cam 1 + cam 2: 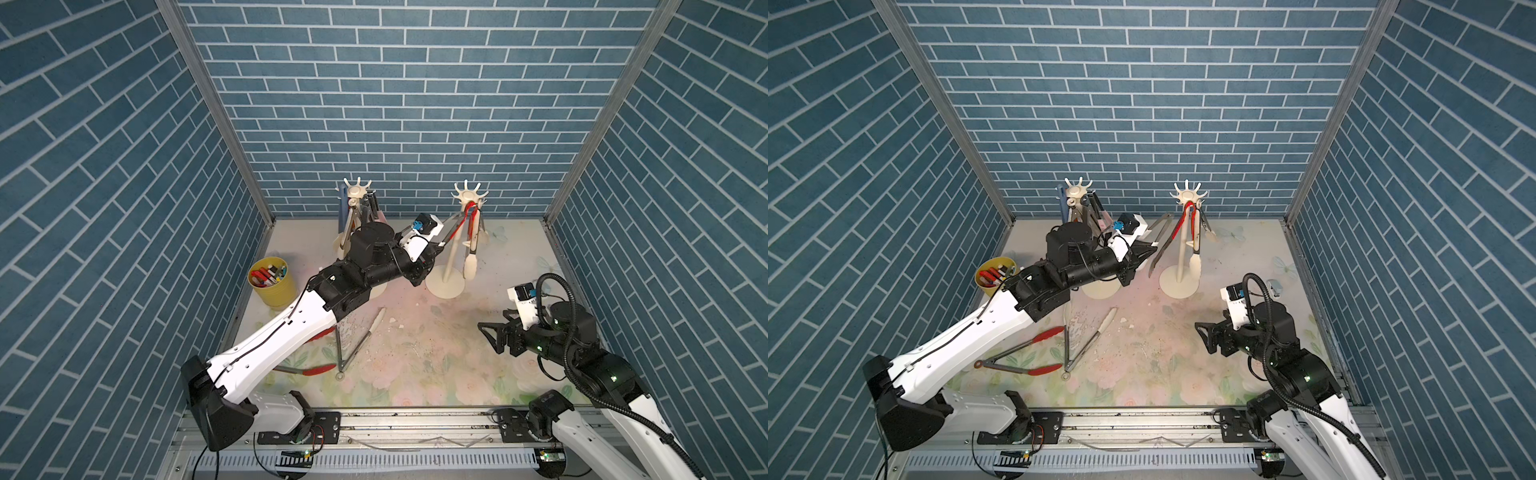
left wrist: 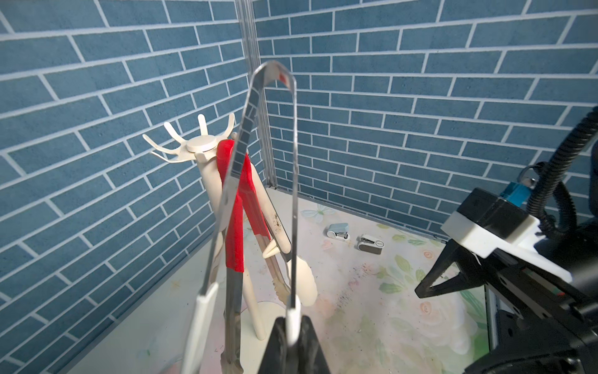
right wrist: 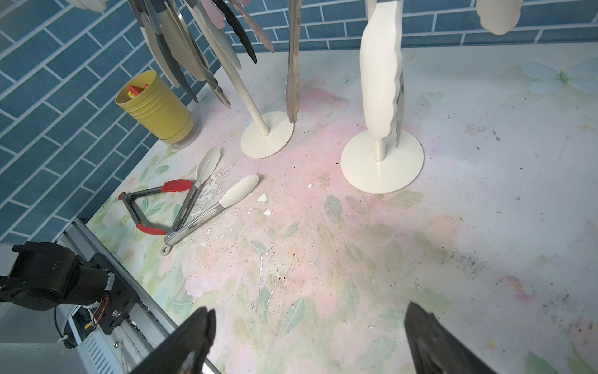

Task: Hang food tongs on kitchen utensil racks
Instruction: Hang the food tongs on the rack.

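Steel tongs (image 2: 243, 142) with cream tips stand nearly upright in the left wrist view. One tip is pinched tight in the left end effector (image 2: 293, 327) and the other arm springs free. Their bend rides above and just beside the crown of the rack nearer the right arm (image 2: 202, 144). The step in hand looks like dropping that bend over a prong. To do it well, carry the bend across to a bare prong, clear of the red tongs (image 2: 234, 233) already hanging there. Then lower until the prong takes the weight, and only then let go. Gripped by one tip, the pair can swing, so slow travel suits. The right end effector (image 3: 307, 311) is spread wide and empty above the desk (image 3: 485, 194). The other rack (image 1: 358, 192) already carries several pairs. Two more pairs lie flat on the desk, touching: red-tipped tongs (image 1: 1050, 333) and cream-tipped tongs (image 1: 1106, 322). The yellow cup (image 1: 276, 293) by the side wall holds only markers (image 1: 268, 274).
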### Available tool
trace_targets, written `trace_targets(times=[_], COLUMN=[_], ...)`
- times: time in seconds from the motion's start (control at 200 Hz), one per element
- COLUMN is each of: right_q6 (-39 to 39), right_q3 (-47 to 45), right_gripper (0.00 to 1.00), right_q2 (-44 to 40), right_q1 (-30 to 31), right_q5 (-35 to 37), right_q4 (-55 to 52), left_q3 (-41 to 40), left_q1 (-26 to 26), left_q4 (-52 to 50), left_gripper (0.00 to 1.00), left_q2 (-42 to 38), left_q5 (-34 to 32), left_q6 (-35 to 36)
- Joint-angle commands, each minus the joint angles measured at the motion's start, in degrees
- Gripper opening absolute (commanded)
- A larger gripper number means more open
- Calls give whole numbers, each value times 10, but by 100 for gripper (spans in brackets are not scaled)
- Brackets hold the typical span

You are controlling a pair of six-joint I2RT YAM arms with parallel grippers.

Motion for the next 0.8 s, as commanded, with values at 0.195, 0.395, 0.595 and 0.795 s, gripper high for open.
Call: trace_targets(times=[0.195,0.395,0.595,0.795], right_q6=[-7,-5,-3,-2], right_q3=[-10,-11,-15,-17], right_gripper=[99,99,99,99], right_q2=[-11,-17,-18,-20], right_q1=[2,1,2,1], right_q5=[4,-5,-12,-19], right_q4=[11,13,16,16], left_q3=[78,122,177,206], left_q1=[2,5,6,9], left_q4=[-47,-73,-105,-116], left_gripper=[0,0,0,0], left_q2=[57,96,138,161], left_q5=[-18,-50,-80,-102], left_q6=[-37,-49,-55,-53])
